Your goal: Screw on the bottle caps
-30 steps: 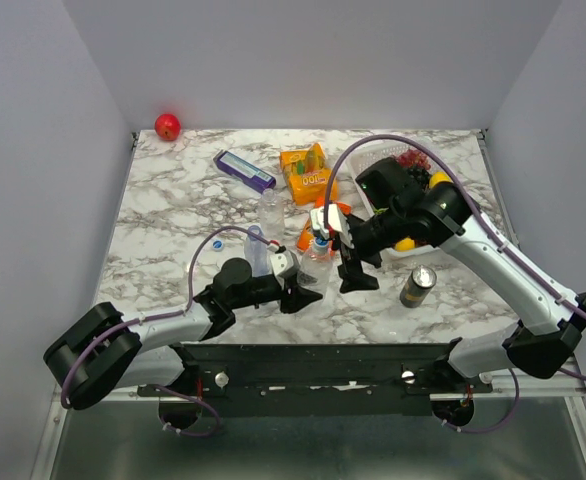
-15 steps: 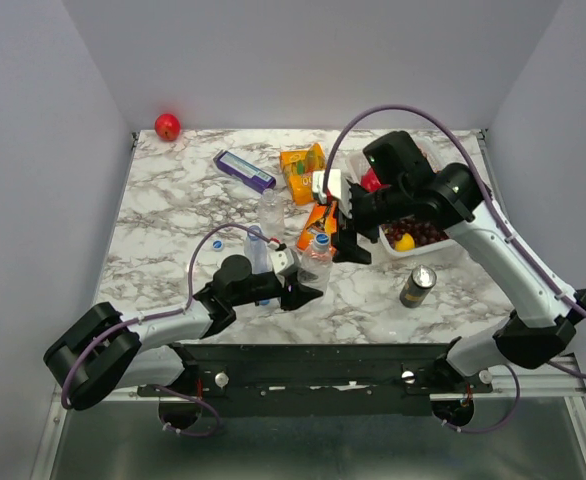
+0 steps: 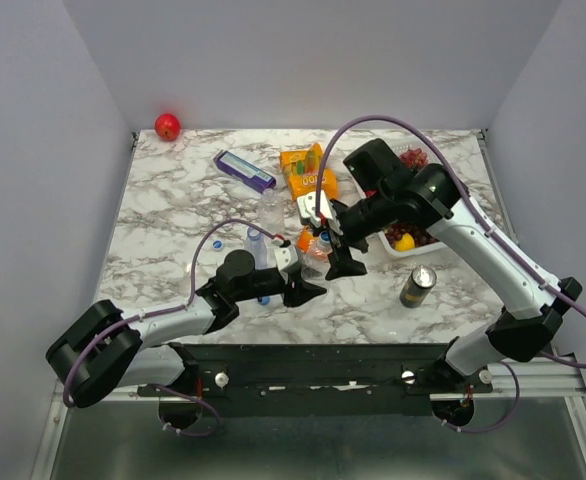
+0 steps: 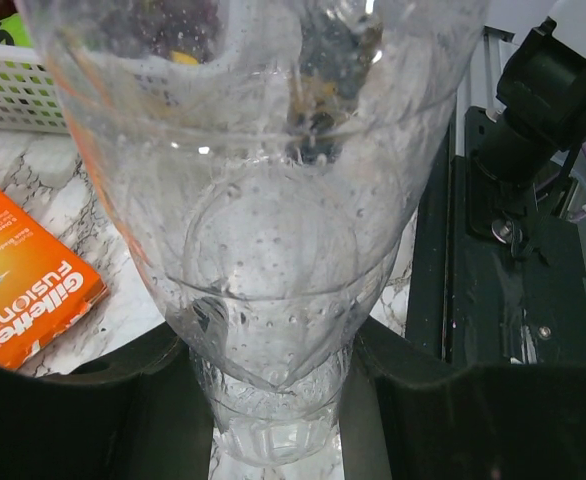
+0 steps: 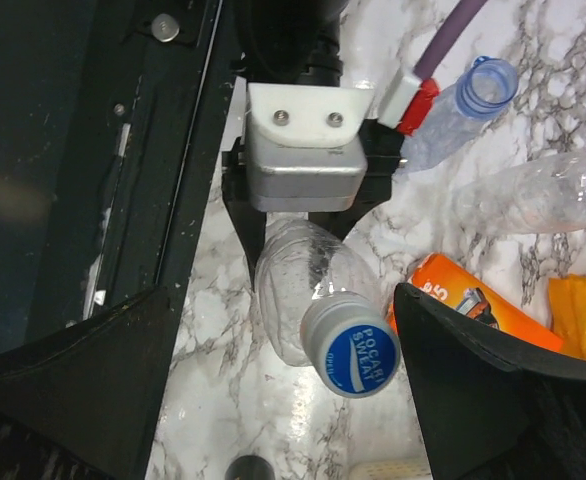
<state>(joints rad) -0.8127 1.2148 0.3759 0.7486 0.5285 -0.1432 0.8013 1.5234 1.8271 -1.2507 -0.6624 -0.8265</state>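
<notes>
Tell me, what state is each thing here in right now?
left gripper, shut on the held bottle
right gripper, open above the blue cap
blue cap, on the held bottle's neck
second bottle, uncapped
drink can, upright

Left arm (image 3: 163,322), right arm (image 3: 493,255): white link shells, black joint housings.
Cables (image 3: 393,120): purple, thin, with a white-and-red plug.
Left gripper (image 5: 298,240): silver-white block, two screws.
Right gripper (image 5: 288,290): black, broad wedge fingers (image 5: 73,390).
Base rail (image 3: 313,365): black, screw-studded.

Blue cap (image 5: 351,358), clear bottle (image 5: 291,290), grey-veined white marble table (image 3: 163,230)
</notes>
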